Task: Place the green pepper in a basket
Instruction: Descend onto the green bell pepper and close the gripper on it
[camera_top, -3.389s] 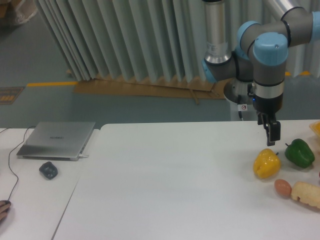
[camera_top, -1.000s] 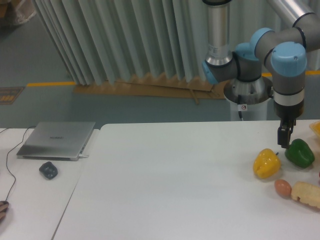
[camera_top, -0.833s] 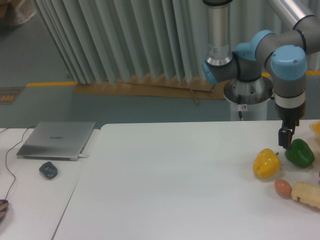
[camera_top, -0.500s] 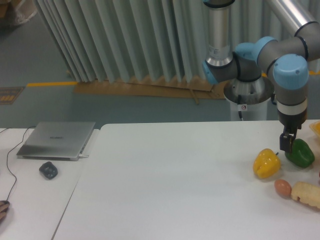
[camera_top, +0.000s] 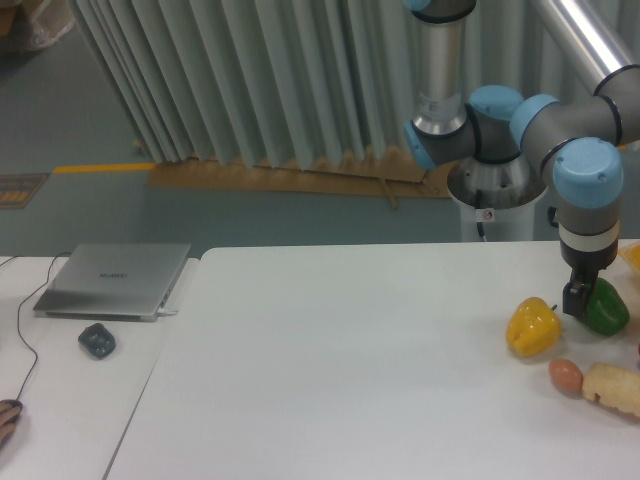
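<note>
The gripper (camera_top: 577, 299) is hovering above the green pepper's (camera_top: 607, 308) left side, beside the yellow pepper (camera_top: 532, 326); jaw state and stem direction unclear

One fixed view — front, raised; table (camera_top: 350, 350)

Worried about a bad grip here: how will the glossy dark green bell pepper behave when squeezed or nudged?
The glossy dark green bell pepper looks smooth, so the two-finger gripper may slip on it. Its rounded, lobed body could rock or roll if nudged, perhaps toward the yellow bell pepper nearby. It probably holds its shape.
</note>
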